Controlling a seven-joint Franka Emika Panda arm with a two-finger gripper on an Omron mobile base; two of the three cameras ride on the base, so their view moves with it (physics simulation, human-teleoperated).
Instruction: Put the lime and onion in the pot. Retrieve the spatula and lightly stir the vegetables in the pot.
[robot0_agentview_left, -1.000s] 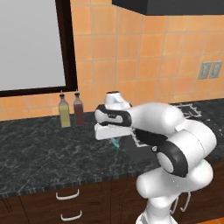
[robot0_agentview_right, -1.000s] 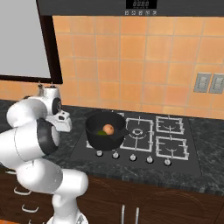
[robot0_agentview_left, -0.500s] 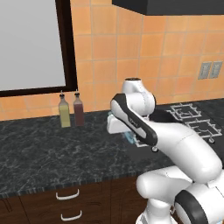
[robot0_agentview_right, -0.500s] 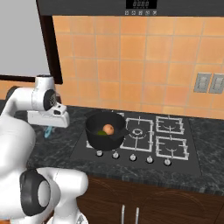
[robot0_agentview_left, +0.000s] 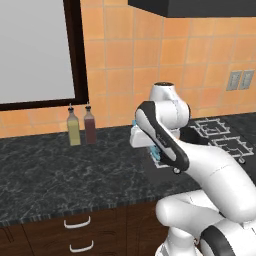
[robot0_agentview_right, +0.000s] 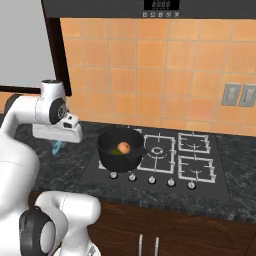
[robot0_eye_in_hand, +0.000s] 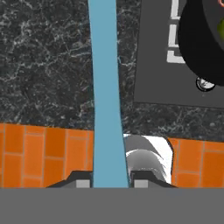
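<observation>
I've got the tool (robot0_eye_in_hand: 109, 183) clamped on the spatula (robot0_eye_in_hand: 105, 87), held above the counter (robot0_eye_in_hand: 43, 65) left of the pot (robot0_agentview_right: 120, 150). Lime (robot0_agentview_right: 116, 151) and onion (robot0_agentview_right: 124, 147) sit inside. Swinging in low, the blade could clip the rim and twist loose.

Dark marble-like stone for the counter (robot0_agentview_left: 60, 175), polished, with pale veins. Matt black on the pot (robot0_agentview_right: 119, 152). Flat, smooth light-blue plastic look on the spatula (robot0_eye_in_hand: 105, 92). Glossy orange glazed tiles (robot0_agentview_right: 150, 65) on the wall. Smooth dark glass-like surface on the cooktop (robot0_agentview_right: 200, 187), with shiny metal knobs (robot0_agentview_right: 151, 180). Glassy bottles (robot0_agentview_left: 81, 126).
</observation>
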